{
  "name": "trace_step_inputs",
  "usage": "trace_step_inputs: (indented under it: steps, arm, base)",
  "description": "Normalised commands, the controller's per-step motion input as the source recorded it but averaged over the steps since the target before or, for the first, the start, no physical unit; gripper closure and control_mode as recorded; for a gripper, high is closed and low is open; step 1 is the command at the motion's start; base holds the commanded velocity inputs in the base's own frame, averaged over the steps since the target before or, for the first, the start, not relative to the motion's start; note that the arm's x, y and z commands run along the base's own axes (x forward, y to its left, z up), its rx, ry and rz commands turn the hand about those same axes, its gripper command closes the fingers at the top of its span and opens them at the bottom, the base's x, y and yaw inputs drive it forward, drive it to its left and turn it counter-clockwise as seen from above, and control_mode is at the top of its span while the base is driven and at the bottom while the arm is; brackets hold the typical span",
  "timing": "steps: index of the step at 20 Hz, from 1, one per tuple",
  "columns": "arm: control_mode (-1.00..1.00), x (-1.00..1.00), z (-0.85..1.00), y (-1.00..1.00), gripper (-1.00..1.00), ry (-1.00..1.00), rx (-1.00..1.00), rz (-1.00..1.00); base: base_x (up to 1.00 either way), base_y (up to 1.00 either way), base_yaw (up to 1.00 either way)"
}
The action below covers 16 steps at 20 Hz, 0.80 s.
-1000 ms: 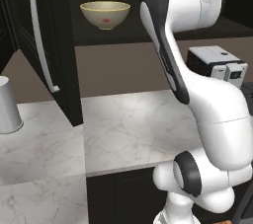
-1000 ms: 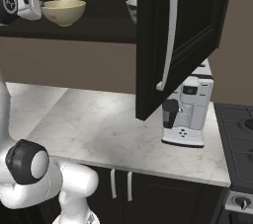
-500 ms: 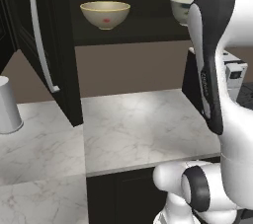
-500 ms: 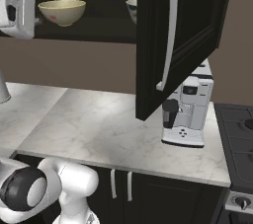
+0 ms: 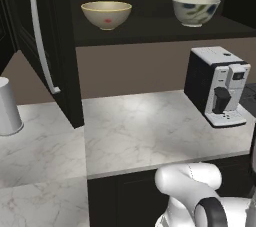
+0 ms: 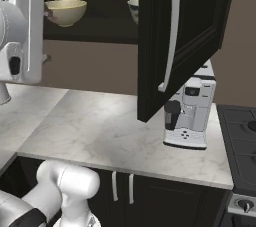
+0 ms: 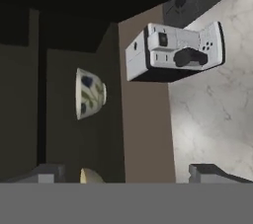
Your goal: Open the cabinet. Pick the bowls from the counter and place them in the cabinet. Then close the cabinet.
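Arm pulled back; both bowls (image 5: pixel 106 14) on cabinet (image 5: pixel 150 28) shelf.

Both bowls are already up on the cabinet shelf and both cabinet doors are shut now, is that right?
Not quite. The tan bowl and the white bowl do sit on the cabinet shelf, but the left base view shows the cabinet's doors open, not shut.

No text, label, brand or number can be read anywhere. The coffee machine (image 5: pixel 218 84) has a small display panel and some dots on its front, but these are too small and blurred to show any letters or figures.
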Motion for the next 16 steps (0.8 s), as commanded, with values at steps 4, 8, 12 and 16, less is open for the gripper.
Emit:
trace_step_inputs:
  steps: [4, 8, 12, 16]
  arm:
    - [-1.0, -0.89, 0.0, -0.67, -1.0, 0.0, 0.11, 0.0]
    - [-1.0, -0.77, 0.0, -0.61, -1.0, 0.0, 0.12, 0.0]
    - [-1.0, -0.65, 0.0, -0.61, -1.0, 0.0, 0.13, -0.01]
    - [-1.0, -0.55, 0.0, -0.52, -1.0, 0.0, 0.11, -0.01]
  base:
    - [0.0, 0.0, 0.0]
    - [0.0, 0.0, 0.0]
    - [0.0, 0.0, 0.0]
    - [0.0, 0.0, 0.0]
